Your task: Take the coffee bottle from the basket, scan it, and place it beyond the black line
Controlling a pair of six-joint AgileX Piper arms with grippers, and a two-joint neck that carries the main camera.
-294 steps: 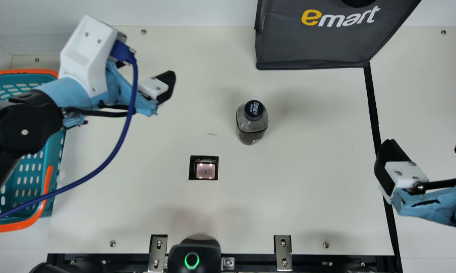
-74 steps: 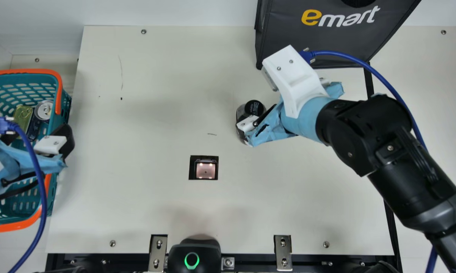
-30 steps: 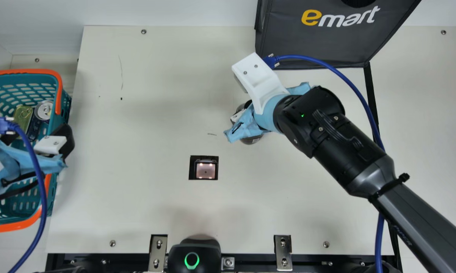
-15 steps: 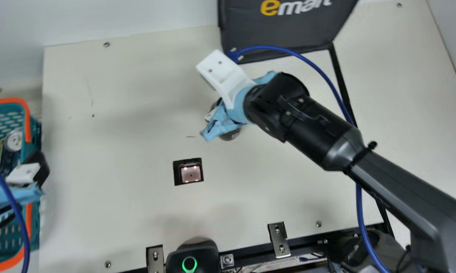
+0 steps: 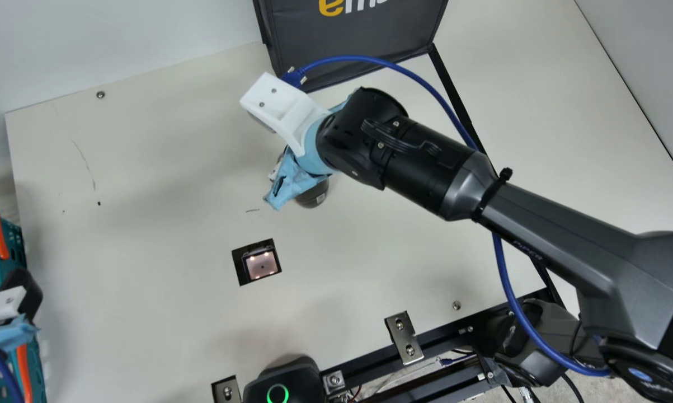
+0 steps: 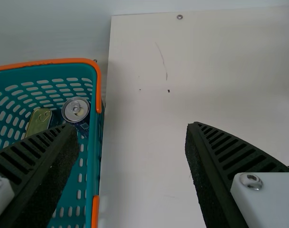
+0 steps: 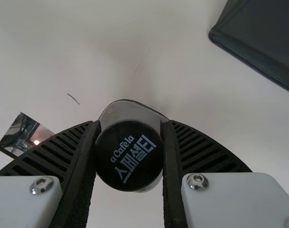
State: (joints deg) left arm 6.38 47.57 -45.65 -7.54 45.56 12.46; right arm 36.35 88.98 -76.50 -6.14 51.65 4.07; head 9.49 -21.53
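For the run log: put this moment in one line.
right end effector: closed on cap; coffee bottle: upright, short of black line, off scanner; left end effector: open at basket

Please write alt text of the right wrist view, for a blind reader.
The right gripper is closed on the coffee bottle at its black cap, over the cream table. A scanner window and a dark bag are nearby.

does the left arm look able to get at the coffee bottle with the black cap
Probably not: the right gripper has its fingers against both sides of the coffee bottle, likely blocking a grasp, and the left gripper is off by the orange-rimmed teal basket.
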